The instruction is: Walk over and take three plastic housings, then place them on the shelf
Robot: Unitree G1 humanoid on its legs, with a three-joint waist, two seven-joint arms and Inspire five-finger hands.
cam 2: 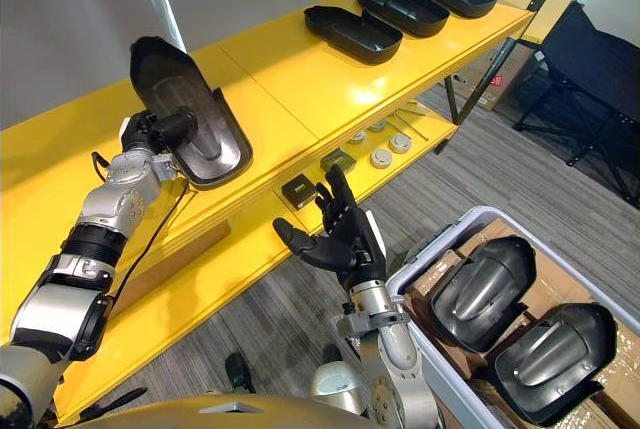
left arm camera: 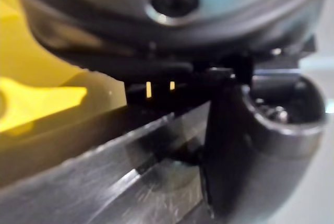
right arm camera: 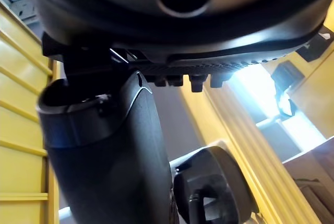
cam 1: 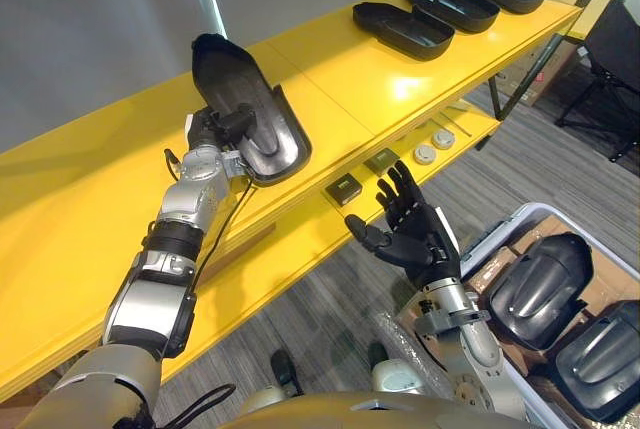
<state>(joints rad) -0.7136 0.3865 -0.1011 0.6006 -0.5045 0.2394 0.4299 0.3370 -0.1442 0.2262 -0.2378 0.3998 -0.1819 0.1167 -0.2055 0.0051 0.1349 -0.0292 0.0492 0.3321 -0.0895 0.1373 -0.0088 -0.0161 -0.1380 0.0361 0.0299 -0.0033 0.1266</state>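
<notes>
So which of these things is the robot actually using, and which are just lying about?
For the job: black housing held in the left hand; three housings on the yellow shelf; more housings in the bin.
Lying about: two small black boxes and white discs on the lower shelf; black chair.

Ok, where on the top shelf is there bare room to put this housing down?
The top shelf is bare between the housing in the left hand and the three housings crowding its far end. It is also bare to the left of that hand.
</notes>
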